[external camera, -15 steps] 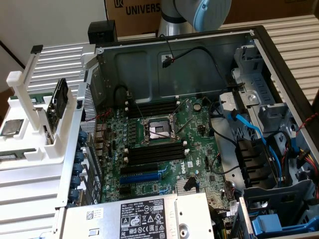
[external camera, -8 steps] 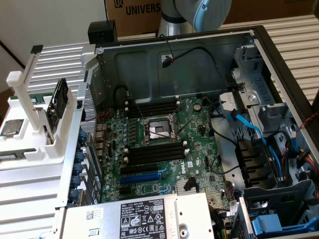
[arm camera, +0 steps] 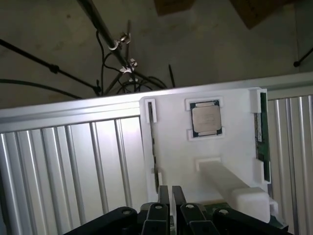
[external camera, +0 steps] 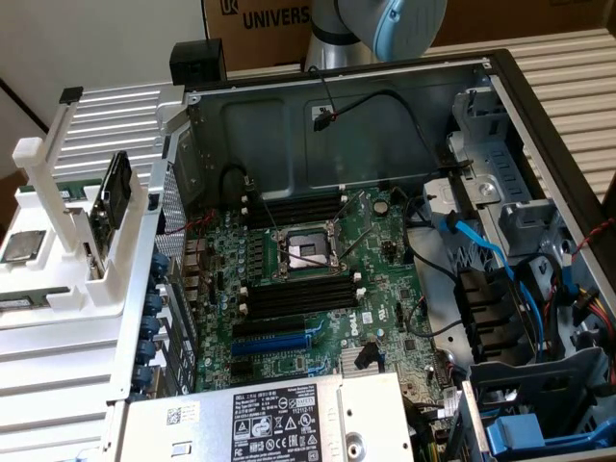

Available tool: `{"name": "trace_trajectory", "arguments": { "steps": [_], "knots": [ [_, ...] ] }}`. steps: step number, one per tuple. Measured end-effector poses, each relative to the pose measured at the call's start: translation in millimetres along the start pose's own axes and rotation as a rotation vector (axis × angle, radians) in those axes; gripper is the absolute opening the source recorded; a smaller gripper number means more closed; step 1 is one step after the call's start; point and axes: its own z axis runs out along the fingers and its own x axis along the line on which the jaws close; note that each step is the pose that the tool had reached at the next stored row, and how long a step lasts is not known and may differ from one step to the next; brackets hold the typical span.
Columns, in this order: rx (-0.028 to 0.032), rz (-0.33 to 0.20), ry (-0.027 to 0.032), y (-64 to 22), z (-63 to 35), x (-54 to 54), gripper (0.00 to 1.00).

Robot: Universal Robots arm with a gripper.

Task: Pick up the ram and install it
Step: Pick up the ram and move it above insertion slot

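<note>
While ram point(external camera: 116, 190) and processor point(arm camera: 206, 118) sit in the white holder point(arm camera: 176, 147), closed fingers point(arm camera: 163, 196) grip nothing.

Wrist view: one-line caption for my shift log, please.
Claw over the white holder, which carries a processor chip and a green ram stick at one edge.

The ribbed silver metal table top point(arm camera: 73, 161) has a smooth satin sheen. The white moulded plastic holder point(arm camera: 171, 147) looks matt. The square processor's metal lid point(arm camera: 206, 119) is dull grey. The ram point(external camera: 115, 192), a dark-green circuit-board stick, looks matt. The grey sheet-metal computer case point(external camera: 279, 120) is smooth.
</note>
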Motion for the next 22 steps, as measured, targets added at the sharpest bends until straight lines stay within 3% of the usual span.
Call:
{"name": "trace_trajectory", "arguments": {
  "steps": [3,4,5,7,12,17,18,22],
  "knots": [
    [0.0051,-0.001,-0.0008,0.3,4.3,0.2,0.18],
    [0.015,-0.003,-0.0022,0.6,11.2,0.4,0.2],
    [0.0171,-0.003,-0.0025,0.7,12.6,0.5,0.26],
    [0.0206,-0.003,-0.0031,0.9,15.7,0.6,0.26],
    [0.0267,-0.004,-0.0039,2.0,24.0,1.0,0.26],
    [0.03,-0.005,-0.0044,6.9,32.8,2.0,0.26],
    [0.0323,-0.005,-0.0048,10.1,38.2,2.6,0.26],
    [0.0326,-0.006,-0.0049,12.2,45.3,3.2,0.26]
  ]
}}
